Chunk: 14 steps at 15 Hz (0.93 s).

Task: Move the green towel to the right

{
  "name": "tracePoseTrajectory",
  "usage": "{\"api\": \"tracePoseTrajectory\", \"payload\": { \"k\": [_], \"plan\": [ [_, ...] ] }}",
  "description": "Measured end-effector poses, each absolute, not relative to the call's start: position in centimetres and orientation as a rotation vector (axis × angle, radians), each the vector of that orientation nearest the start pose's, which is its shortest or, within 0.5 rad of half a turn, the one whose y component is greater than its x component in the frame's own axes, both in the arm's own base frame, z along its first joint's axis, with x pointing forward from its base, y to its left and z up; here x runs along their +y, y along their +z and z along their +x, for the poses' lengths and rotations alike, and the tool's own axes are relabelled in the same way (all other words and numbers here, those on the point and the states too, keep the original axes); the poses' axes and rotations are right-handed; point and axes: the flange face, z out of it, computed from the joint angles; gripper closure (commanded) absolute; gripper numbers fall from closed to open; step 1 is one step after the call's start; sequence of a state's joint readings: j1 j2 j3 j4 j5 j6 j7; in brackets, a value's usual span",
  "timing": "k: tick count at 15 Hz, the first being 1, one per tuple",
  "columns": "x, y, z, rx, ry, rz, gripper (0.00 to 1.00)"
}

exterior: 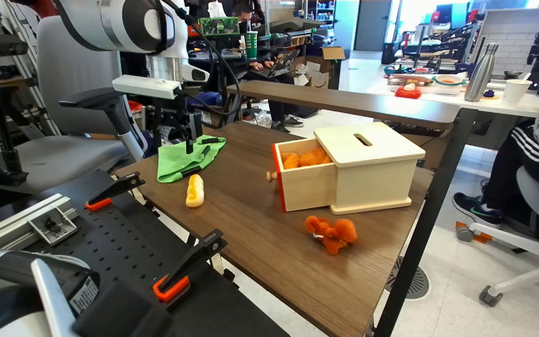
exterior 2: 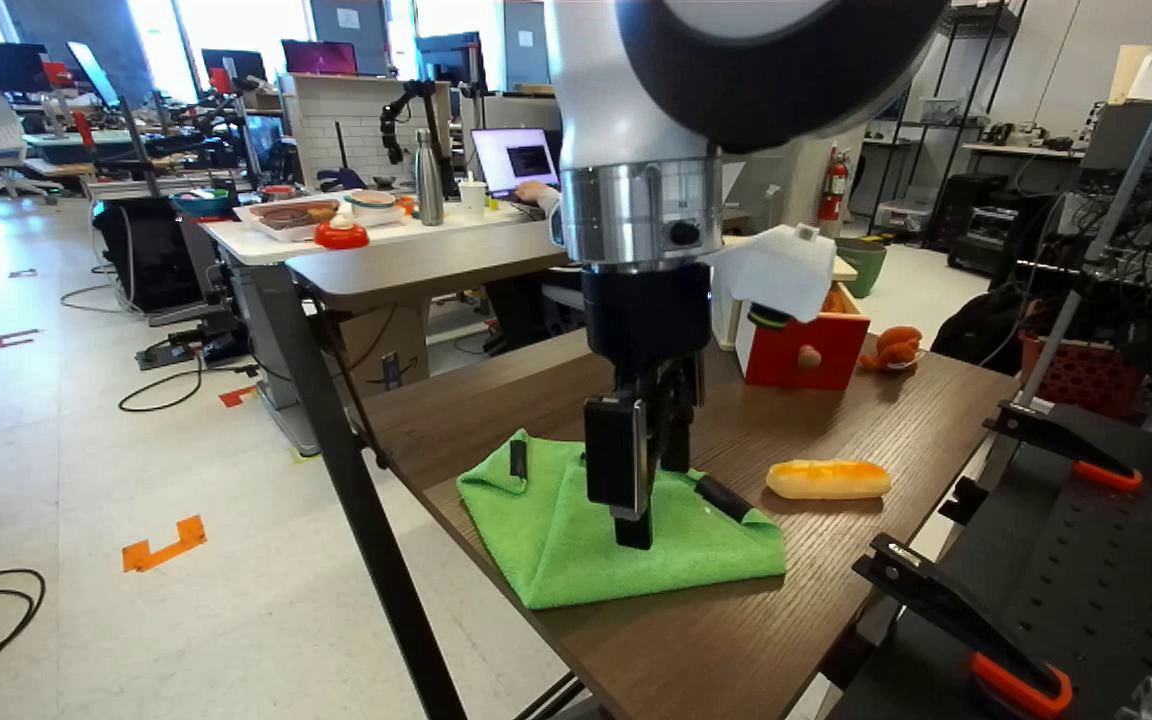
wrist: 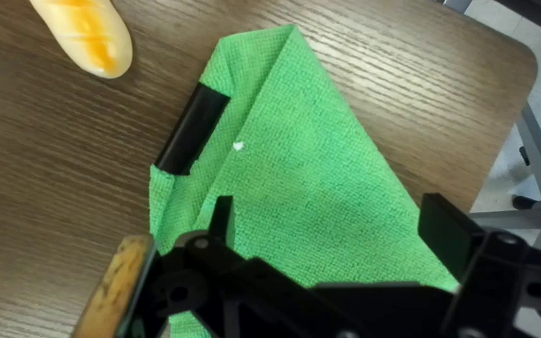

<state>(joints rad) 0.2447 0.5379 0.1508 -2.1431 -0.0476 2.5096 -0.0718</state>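
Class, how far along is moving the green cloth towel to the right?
Done: the open black gripper is over the green cloth towel; no completed move can be confirmed. In hand: nothing, with the fingers apart. Left: likely gripping the towel, lying on the brown wood-grain table, moving it right, releasing.

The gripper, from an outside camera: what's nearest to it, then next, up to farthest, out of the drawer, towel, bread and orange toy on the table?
In an exterior view:
1. Towel, right beneath the gripper.
2. Bread, beside the towel.
3. Drawer, farther along, sticking out of the box.
4. Orange toy, farthest, on the table beside the box.
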Motion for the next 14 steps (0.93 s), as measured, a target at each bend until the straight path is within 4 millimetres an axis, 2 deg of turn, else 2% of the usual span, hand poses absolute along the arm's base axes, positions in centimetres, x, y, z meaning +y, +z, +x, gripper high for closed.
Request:
{"api": "tracePoseTrajectory", "payload": {
  "k": [6,11,14],
  "plan": [
    [21.6,11.6,51.3,-0.786,0.283,-3.021,0.0],
    [20.9,10.1,52.5,-0.782,0.288,-3.037,0.0],
    [20.4,9.8,53.4,-0.766,0.286,-3.047,0.0]
  ]
}}
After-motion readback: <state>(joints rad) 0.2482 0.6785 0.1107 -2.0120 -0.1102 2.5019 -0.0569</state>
